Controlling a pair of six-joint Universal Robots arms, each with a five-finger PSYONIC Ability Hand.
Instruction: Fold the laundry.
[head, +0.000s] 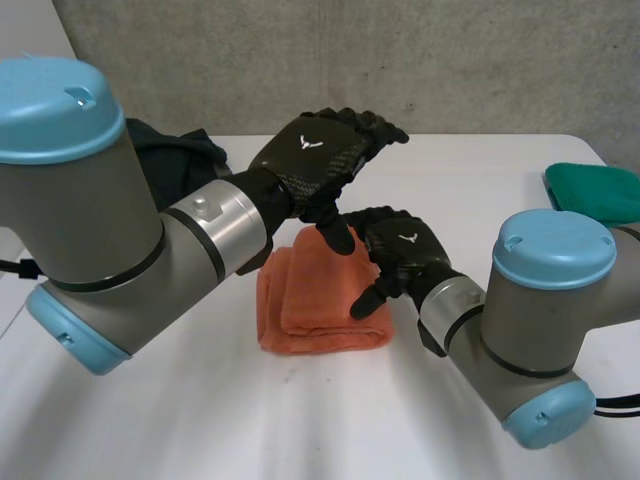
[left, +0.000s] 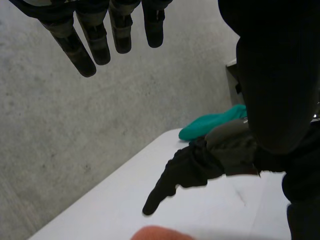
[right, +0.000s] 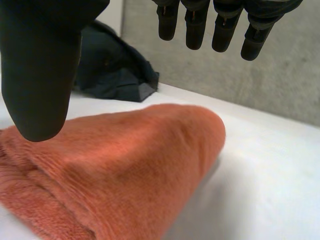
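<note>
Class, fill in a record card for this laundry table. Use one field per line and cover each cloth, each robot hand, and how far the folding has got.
orange towel: folded into a thick pad, mid-table
left hand: open, fingers straight, above the towel
right hand: open, holding nothing, over the towel's right side
dark garment: crumpled, back left of the table
green cloth: at the table's right edge
table: white
folding: towel looks done, dark garment not yet folded

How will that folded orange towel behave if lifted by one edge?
Probably floppy: the orange towel is soft, with rounded folds, so layers would likely sag open. Its fuzzy pile likely grips rather than slips.
</note>
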